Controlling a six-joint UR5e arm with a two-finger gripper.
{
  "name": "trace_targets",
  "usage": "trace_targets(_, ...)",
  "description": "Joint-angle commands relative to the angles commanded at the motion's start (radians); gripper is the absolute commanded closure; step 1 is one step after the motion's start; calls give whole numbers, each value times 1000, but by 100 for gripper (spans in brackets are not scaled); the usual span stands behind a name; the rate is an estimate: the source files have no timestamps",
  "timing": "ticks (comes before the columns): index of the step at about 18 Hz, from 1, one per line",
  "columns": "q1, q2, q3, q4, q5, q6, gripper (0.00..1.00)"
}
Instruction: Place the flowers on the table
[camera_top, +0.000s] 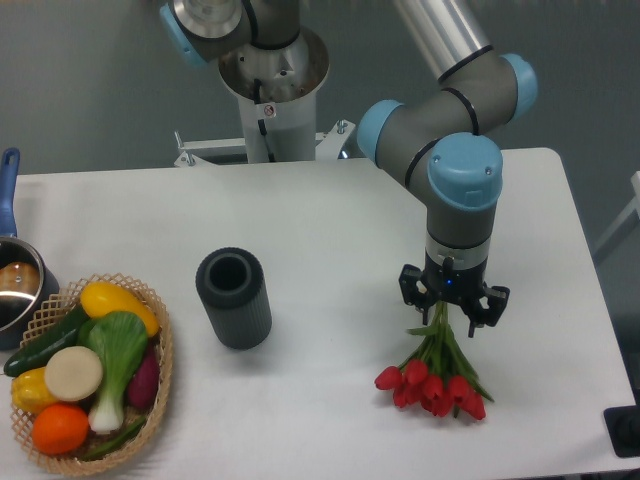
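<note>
The flowers (435, 382), a small bunch of red tulips with green stems, are at the front right of the white table (330, 230). Their red heads point toward the front edge and sit at or just above the tabletop. The stem ends run up between the fingers of my gripper (452, 316), which points straight down over them and appears open around the stems. The top of the stems is hidden by the gripper.
A dark ribbed cylinder (234, 298) stands upright left of the gripper. A wicker basket (160, 390) of toy vegetables and fruit sits at the front left corner. A blue-handled pot (14, 285) is at the left edge. The arm's base (270, 90) is at the back.
</note>
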Motion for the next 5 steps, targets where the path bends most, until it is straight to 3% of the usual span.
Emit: trace_targets(5,54,5,3,34,2,6,0)
